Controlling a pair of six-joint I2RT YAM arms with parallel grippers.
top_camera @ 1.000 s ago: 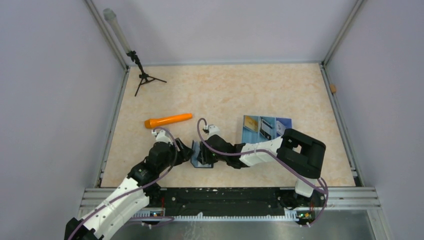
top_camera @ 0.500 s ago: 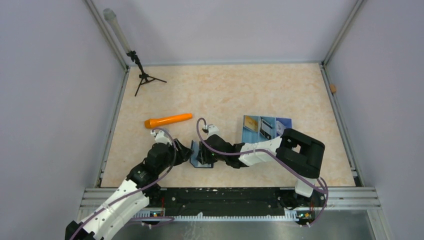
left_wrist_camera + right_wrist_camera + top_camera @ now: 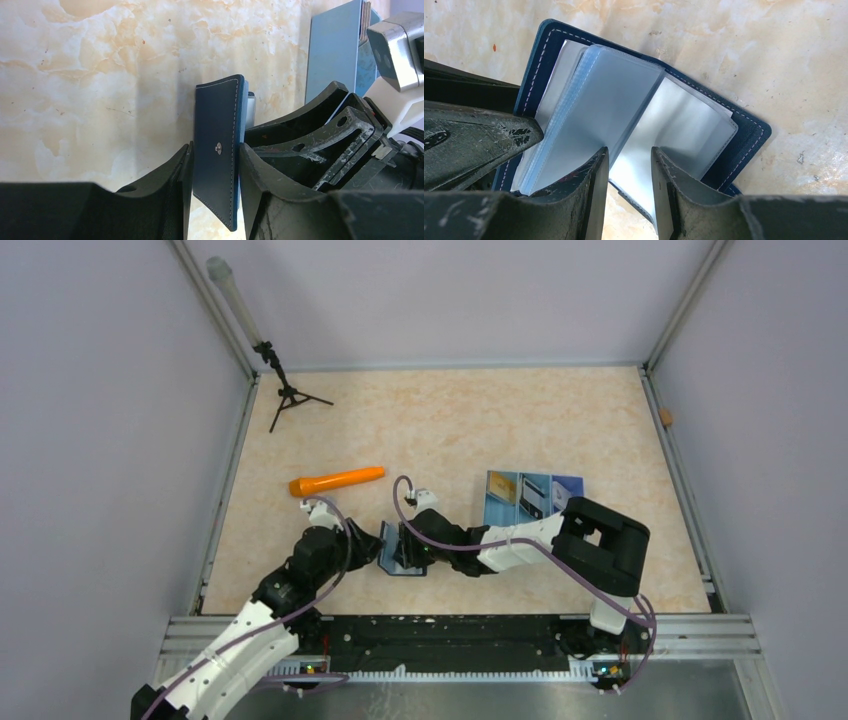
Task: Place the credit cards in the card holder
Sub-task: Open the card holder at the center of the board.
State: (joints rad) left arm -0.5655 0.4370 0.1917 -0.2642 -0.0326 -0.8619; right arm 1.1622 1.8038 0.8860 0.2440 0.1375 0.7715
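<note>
The card holder (image 3: 403,552) lies part open, its left cover raised, near the front of a beige marbled table (image 3: 450,420), and we place everything else from it. The navy cover with its round snap stud faces the left side. The pale blue inside with its clear sleeves opens toward the right.

Pale lilac walls (image 3: 450,300) close the table in on three sides, and metal rails (image 3: 225,490) run along its edges. Beyond the card holder and a little left lies an orange tapered thing (image 3: 337,481). Far beyond that, in the left back corner, stands a small black tripod (image 3: 290,395). To the right of the card holder and slightly behind it lies a blue box (image 3: 565,487) showing a gold-yellow rectangle and a pale one. We cannot tell whether these are loose credit cards or print.

The left arm (image 3: 250,625) reaches up from the near left corner toward the card holder. The left gripper (image 3: 216,150) is part open around the cover, one finger on each side, not yet closed on it.

The right arm (image 3: 520,540) rises at the near right, bends at a bulky black elbow, and runs low and leftward to the card holder. The right gripper (image 3: 629,150) has the clear sleeve leaves between its fingers but is not pinching them.
</note>
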